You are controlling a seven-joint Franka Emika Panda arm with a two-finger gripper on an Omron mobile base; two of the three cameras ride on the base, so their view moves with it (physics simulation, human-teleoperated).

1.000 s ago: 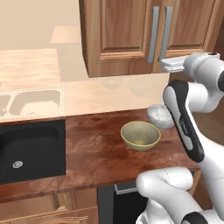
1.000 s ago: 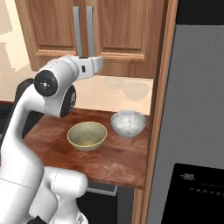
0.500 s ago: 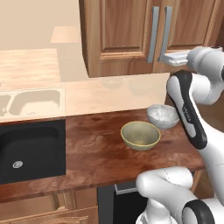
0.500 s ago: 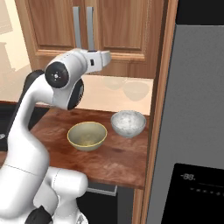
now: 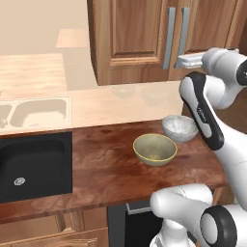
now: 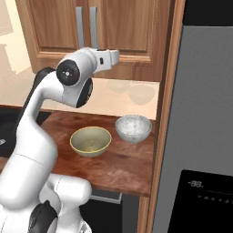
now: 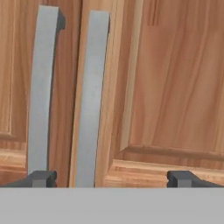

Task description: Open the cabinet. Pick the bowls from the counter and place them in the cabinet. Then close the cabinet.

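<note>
Hand view: gripper [image 7: 109,180] spread wide, empty, facing the shut cabinet [image 7: 175,87]; right-door handle [image 7: 92,96] sits at eleven o'clock—centre on it before closing.

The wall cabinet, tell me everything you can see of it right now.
The wall cabinet looks like medium-brown wood, with two raised-panel doors, both shut. Two long vertical grey bar handles stand side by side at the seam where the doors meet. It hangs above the red-brown counter, behind the bowls. The open hand faces the handles up close, its fingertips apart; nothing touches the cabinet.
</note>
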